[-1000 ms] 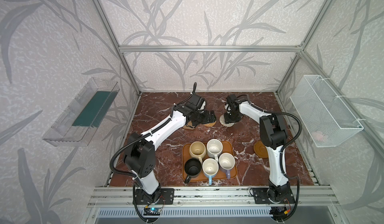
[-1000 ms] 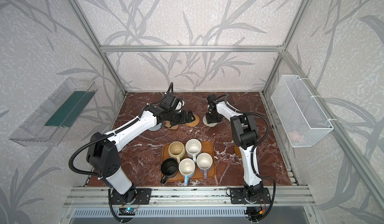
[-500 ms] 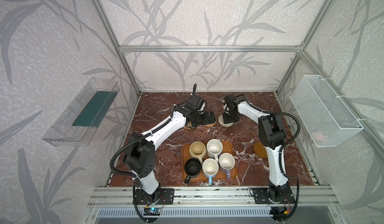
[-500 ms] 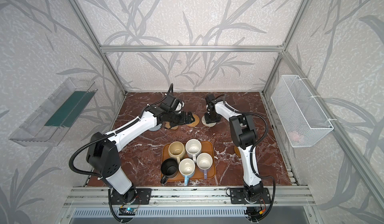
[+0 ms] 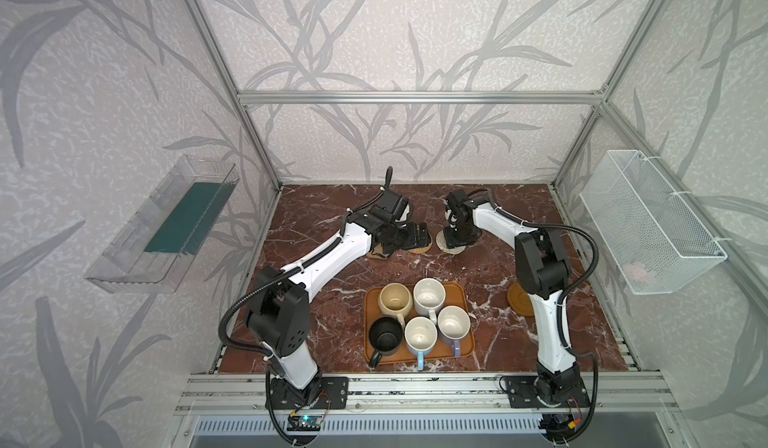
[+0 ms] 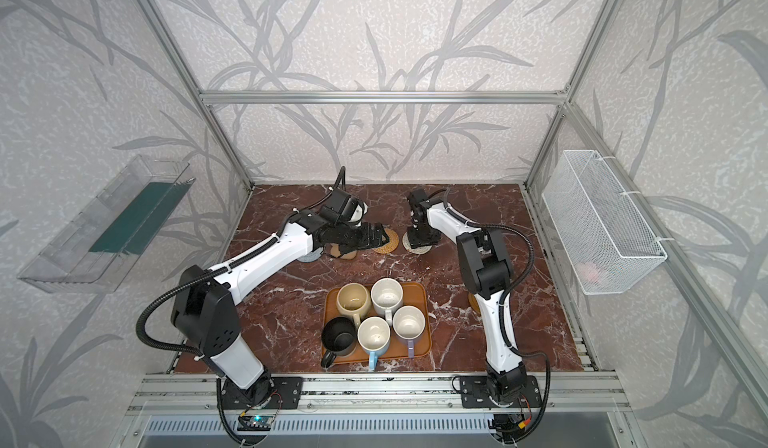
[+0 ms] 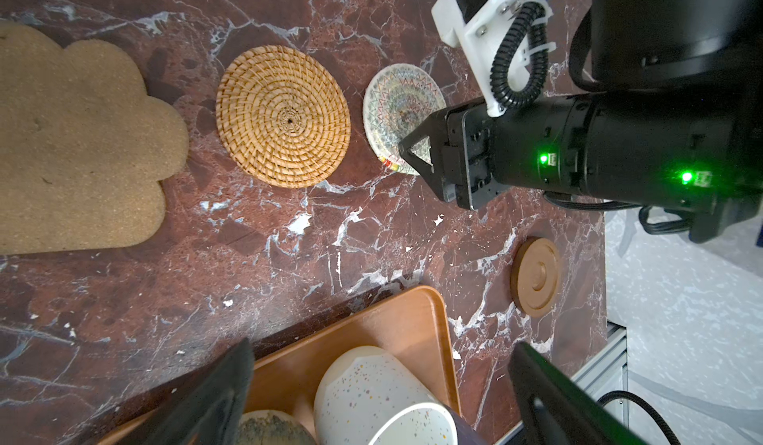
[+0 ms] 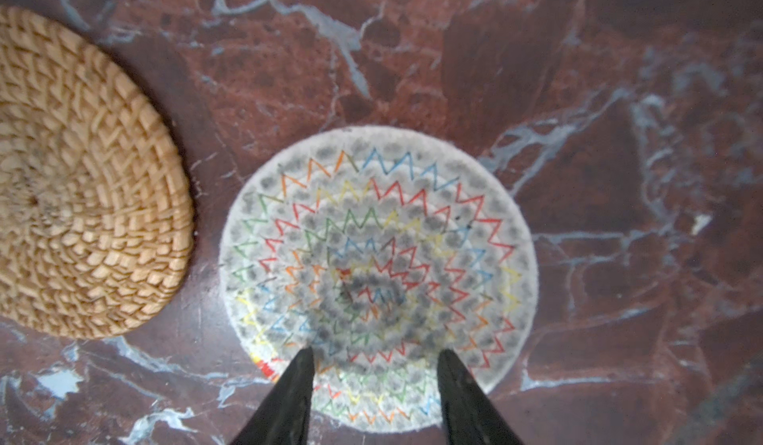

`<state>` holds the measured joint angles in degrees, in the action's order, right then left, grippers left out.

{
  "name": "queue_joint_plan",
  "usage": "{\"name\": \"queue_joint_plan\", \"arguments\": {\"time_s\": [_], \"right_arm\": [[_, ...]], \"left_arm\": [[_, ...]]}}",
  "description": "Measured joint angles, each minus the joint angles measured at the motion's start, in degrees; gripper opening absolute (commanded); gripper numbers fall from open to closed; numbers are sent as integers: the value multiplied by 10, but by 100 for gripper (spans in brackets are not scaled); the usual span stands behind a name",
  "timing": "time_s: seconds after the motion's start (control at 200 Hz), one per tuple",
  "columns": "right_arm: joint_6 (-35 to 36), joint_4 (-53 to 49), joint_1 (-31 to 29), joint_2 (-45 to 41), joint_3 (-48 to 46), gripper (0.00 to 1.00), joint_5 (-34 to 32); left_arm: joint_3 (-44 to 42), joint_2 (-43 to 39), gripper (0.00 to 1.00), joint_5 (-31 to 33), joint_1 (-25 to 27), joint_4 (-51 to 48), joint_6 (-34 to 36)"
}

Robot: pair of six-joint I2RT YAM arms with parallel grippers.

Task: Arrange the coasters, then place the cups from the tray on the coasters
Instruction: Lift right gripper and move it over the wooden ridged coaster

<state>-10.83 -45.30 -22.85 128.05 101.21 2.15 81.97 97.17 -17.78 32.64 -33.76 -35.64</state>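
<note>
- The tray (image 5: 465, 300) is being left loaded with all five cups (image 5: 421, 333).
- Beyond the tray, paw coaster (image 7: 78, 145), rattan coaster (image 7: 283, 117) and rope coaster (image 8: 377, 278) are being lined up; the wooden disc (image 7: 534, 275) is being left beside it.
- The right gripper (image 8: 376, 351) is being held half-open, empty, over the rope coaster; the left gripper (image 7: 382, 344) wide, empty.

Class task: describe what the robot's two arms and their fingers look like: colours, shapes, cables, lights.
The left arm and right arm both have white tubular links joined by boxy black joint housings. Ribbed black cable hose runs along each, fastened with white ties. The right arm's wrist shows two green lights. The fingers are black and taper to narrow tips.
</note>
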Motion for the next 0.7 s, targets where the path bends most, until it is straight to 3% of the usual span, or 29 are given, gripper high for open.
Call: {"name": "queue_joint_plan", "arguments": {"time_s": [0.35,0.49,0.7], "right_arm": [[-1,31,-1,-51,-52,57,19],[-6,60,-1,-114,-103,84,24],[-17,81,-1,-233,-159,99,18]], "left_arm": [[0,-4,99,10,0,-2,1],[1,-9,99,12,0,-9,5],[1,-40,99,7,0,-9,7]]}}
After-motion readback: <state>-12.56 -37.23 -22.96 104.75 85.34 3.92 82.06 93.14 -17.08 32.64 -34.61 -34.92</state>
